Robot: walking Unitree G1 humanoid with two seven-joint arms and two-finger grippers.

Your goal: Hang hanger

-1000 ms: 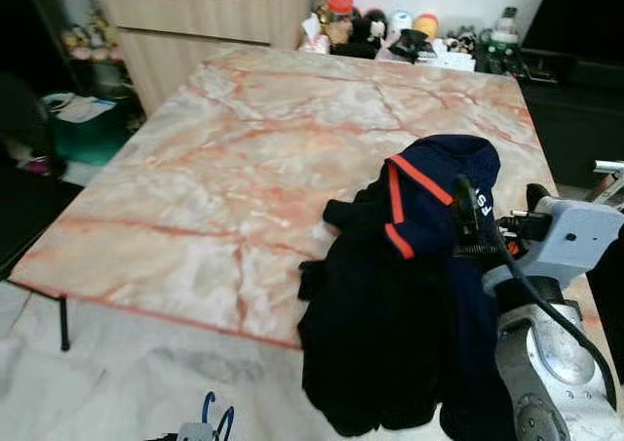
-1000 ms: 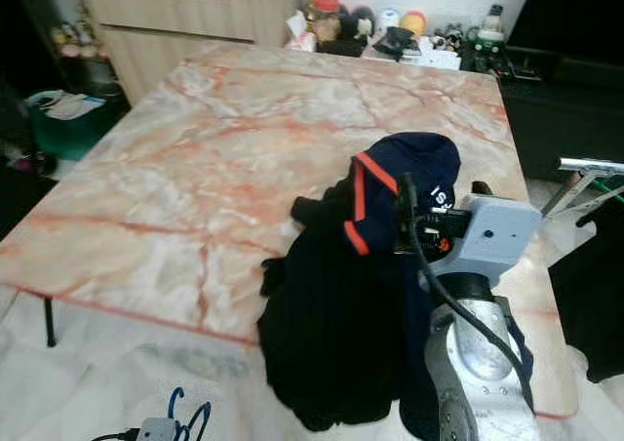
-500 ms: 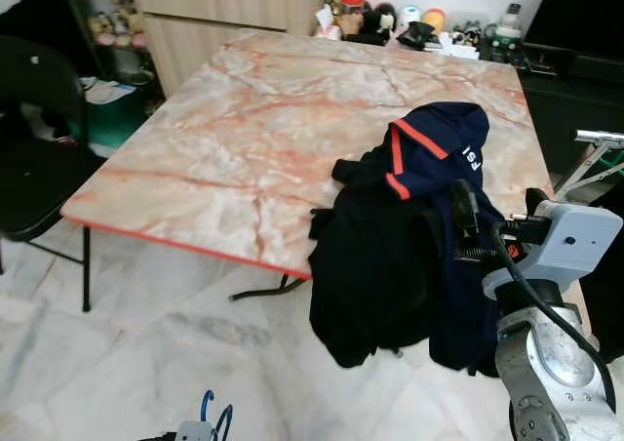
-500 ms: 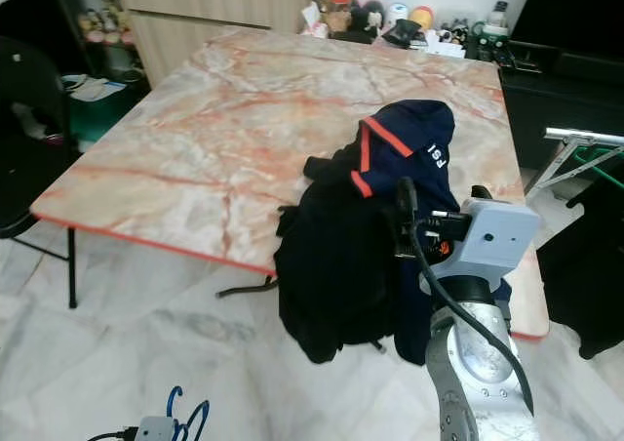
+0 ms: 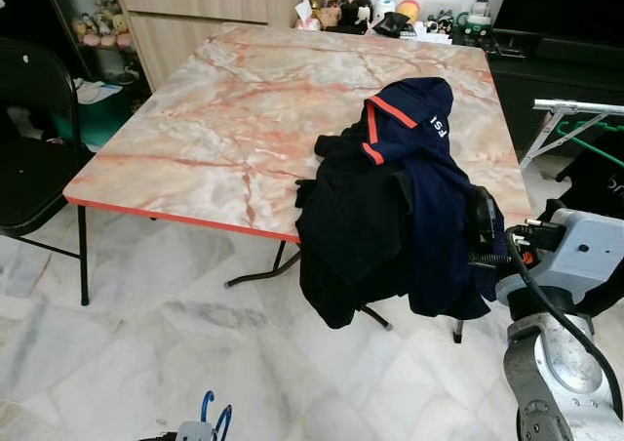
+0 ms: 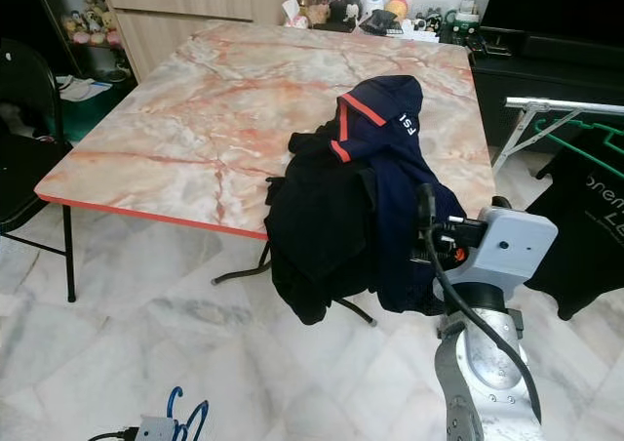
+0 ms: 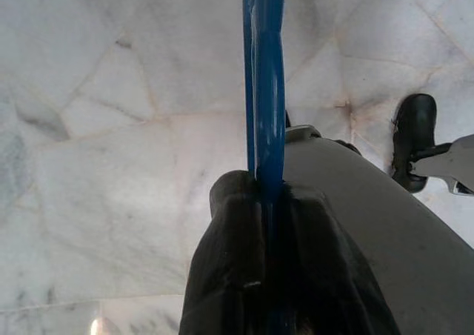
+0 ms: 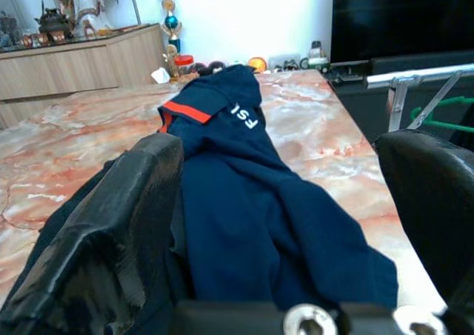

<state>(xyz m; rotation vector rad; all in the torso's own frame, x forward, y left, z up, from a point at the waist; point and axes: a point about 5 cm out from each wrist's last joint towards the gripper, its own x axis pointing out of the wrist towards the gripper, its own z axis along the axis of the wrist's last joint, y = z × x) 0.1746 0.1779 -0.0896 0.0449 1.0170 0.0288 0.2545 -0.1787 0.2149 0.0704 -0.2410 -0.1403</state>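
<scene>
A pale marble-tiled floor (image 5: 117, 353) spread under everything, and on it stood a big square table (image 5: 244, 119) with a pink-veined marble top and a red edge, its far end lined with small jars and figurines (image 5: 390, 12) against a wooden cabinet (image 5: 195, 2). A black folding chair (image 5: 29, 158) stood to the left of the table, and a metal drying rack (image 5: 575, 119) with a green hanger (image 5: 600, 140) on it stood to the right, beside a black cabinet. Over the near right corner of the table lay a heap of clothes: a navy garment (image 5: 429, 197) with orange-red trim and white lettering, and a black garment (image 5: 351, 236) touching it on its left side, both spilling over the table's near edge toward the floor. The right arm (image 5: 565, 295) was raised near the navy garment, and its right gripper (image 8: 285, 194) had its two black fingers (image 8: 111, 239) spread wide apart with nothing between them, facing the navy cloth from just beside it. Low at the near left, the left gripper (image 7: 270, 276) was pressed together on a blue hanger (image 7: 265, 83), whose thin blue bar ran out from between the fingers over the floor; its blue hook (image 5: 216, 417) peeked up at the near edge of the head view.
</scene>
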